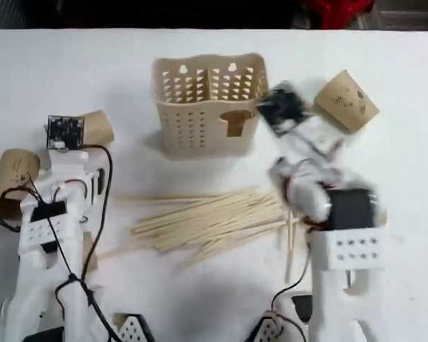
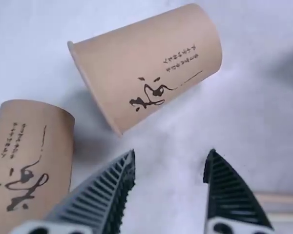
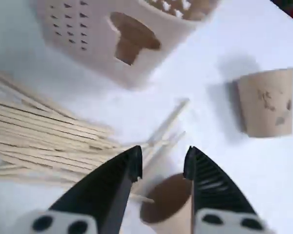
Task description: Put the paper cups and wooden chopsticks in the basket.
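Chopsticks (image 1: 214,221): one loose pile on the bench (image 1: 64,64), on the arms' side of the basket (image 1: 208,107), between the two arms. They overlap too much for me to count. The long axis runs left-right, with the right ends tipped slightly toward the basket. A few strays by the right arm lie crosswise.

Cups: the high view gives me three, all on the bench.
- near-left cup (image 1: 98,128), tucked by the left arm's wrist
- far-left cup (image 1: 11,182), on its side
- right cup (image 1: 346,100), beside the basket, axis diagonal

The right wrist view adds a fourth cup (image 3: 166,212) just beyond the right fingers (image 3: 110,190), open mouth toward the camera.

The left wrist view shows the left pair up close. One lies on its side ahead of the left fingers (image 2: 107,195).

One basket, upright, two compartments.

Left fingers are spread with nothing between them. Right fingers are also spread, gripping nothing.
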Available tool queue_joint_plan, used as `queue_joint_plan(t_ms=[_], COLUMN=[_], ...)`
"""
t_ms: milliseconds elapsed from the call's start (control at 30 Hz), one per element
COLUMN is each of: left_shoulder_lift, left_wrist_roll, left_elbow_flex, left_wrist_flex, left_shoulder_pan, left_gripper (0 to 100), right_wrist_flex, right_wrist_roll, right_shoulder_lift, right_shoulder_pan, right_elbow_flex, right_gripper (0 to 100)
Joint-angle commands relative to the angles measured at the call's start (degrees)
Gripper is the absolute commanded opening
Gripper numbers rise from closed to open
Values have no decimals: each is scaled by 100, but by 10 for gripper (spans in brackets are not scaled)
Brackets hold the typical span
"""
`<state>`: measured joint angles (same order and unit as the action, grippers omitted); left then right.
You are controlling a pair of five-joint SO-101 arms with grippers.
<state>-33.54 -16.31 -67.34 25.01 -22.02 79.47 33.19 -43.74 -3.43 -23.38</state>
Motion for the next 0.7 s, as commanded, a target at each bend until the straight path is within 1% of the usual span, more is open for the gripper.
queue_joint_plan(t_ms=[0,167,233,333,400,533,667], left_shoulder_lift=[-163,-163,-163,-163,-163,-163,-163], left_wrist_roll=[-44,-44,-44,-44,-44,-44,-44], left_elbow_flex=[26,26,0,-62,-62,-62,-62], left_wrist_flex=[-114,-114,-114,-158,-158,-158,-158], left_shoulder_pan=[84,84,84,84,84,92,92], left_gripper=[253,253,253,253,253,253,253], right_wrist_flex=[163,136,-136,-752,-971,-1015,-1165], right_wrist_roll=[703,765,756,607,527,545,730], right_shoulder_lift=[-13,734,1130,1727,2053,2580,2905], right_shoulder_pan=[866,980,1051,1437,1666,1798,1974], right_elbow_flex=[185,-448,-624,-668,-668,-686,-695], right_gripper=[155,155,155,156,156,156,156])
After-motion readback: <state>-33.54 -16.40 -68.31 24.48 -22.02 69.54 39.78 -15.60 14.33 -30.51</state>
